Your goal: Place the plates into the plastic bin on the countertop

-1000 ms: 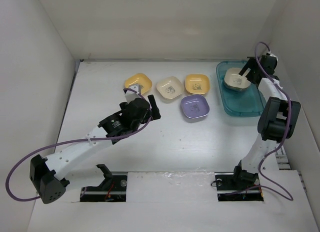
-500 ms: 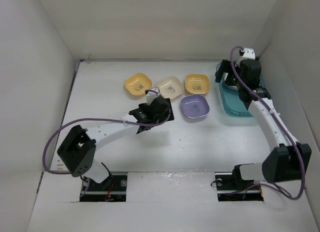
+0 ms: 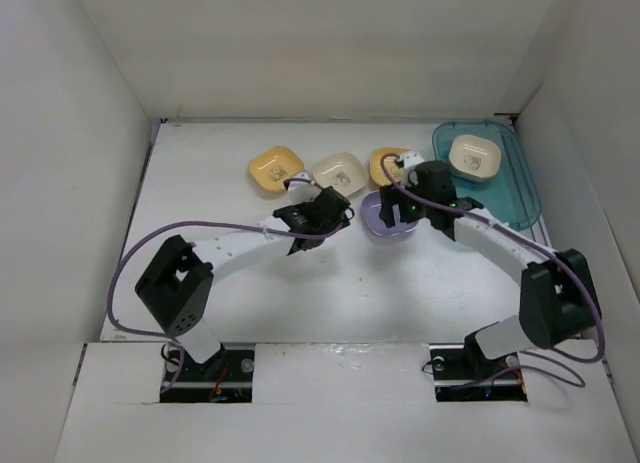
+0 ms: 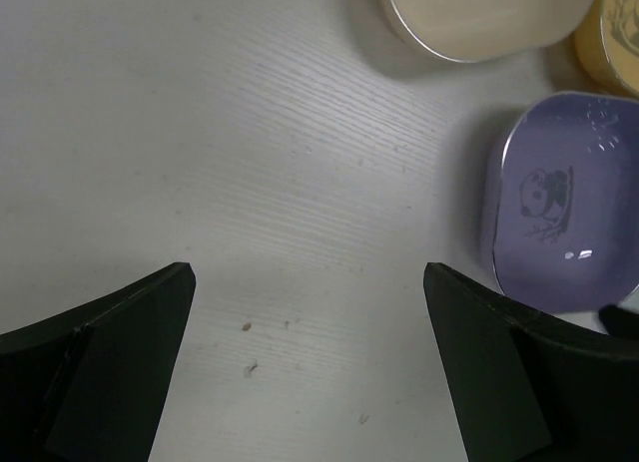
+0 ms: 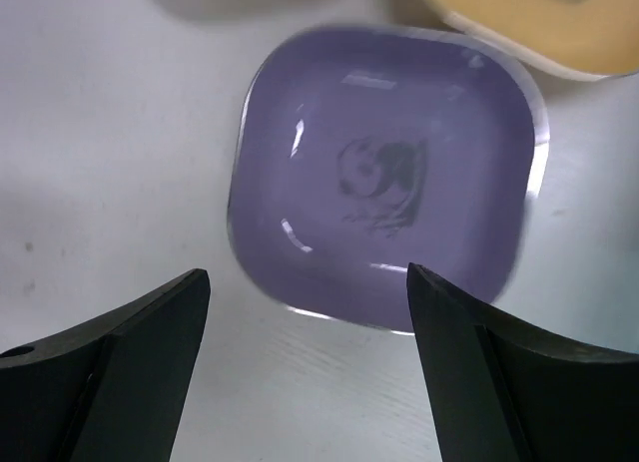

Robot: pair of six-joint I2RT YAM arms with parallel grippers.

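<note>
Progress: we count five of the plates in view, one in the plastic bin (image 3: 492,205) and four not yet moved from the countertop (image 3: 200,203). By our reckoning the job is in its early part.
Far-left yellow plate (image 3: 275,168): on the countertop, empty, well apart from the bin, with no gripper over it.
Left gripper (image 4: 308,272): its fingers are spread wide with nothing between them. It hangs over bare countertop just left of the purple plate.
Cream plate (image 3: 339,173): on the countertop, empty, just behind the left gripper.
Purple plate (image 5: 384,223): on the countertop in front of the row, empty, its printed motif showing. We judge it the next one to go.
Right gripper (image 5: 308,274): its fingers stand wide apart and carry nothing. It hangs over the near edge of the purple plate, and we cannot tell whether it touches.
Second yellow plate (image 3: 388,164): on the countertop between the cream plate and the bin, partly hidden by the right arm.
Plastic bin: at the far right of the countertop, against the wall.
Bin contents: one cream dish (image 3: 475,157) lies in its far half. We cannot tell whether others lie under it. The near half is bare.
Left to do: four plates to carry rightward into the bin, as far as we can see.
</note>
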